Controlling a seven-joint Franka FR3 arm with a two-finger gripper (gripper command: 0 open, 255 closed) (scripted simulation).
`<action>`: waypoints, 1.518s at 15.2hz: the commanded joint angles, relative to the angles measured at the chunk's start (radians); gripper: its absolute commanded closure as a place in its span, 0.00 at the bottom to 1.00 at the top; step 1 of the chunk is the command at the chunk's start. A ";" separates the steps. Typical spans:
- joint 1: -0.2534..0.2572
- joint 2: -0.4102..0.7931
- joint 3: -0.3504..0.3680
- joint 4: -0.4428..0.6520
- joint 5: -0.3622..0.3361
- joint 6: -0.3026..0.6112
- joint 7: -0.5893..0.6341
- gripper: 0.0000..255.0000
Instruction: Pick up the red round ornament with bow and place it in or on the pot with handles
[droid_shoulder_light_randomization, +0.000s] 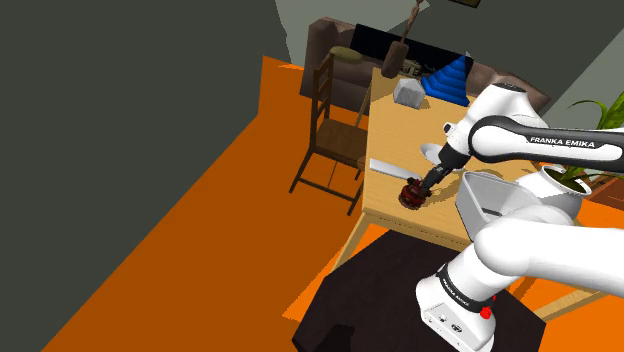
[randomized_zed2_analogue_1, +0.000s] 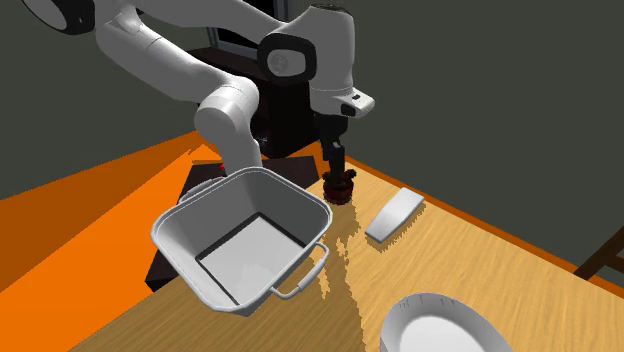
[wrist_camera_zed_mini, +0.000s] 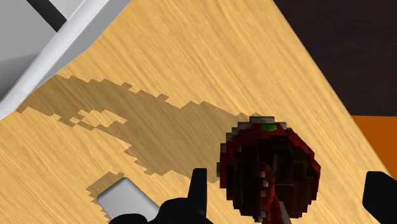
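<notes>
Arm bent fwd, gripper pointing down, fingers apart

Dark red ornament, white pot, orange floor

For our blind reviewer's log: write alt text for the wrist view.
A dark red round ornament sits on the wooden table between the open gripper's black fingers, not gripped. A corner of the white pot and a small grey block lie nearby.

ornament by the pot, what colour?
The ornament is dark red with a small green spot; it shows best in the wrist view.
</notes>
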 joint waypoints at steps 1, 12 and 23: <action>0.000 0.000 0.000 0.000 0.000 0.000 0.000 1.00; 0.005 -0.016 0.008 0.020 0.010 -0.036 -0.001 1.00; 0.029 -0.066 0.050 0.147 0.058 -0.210 -0.006 1.00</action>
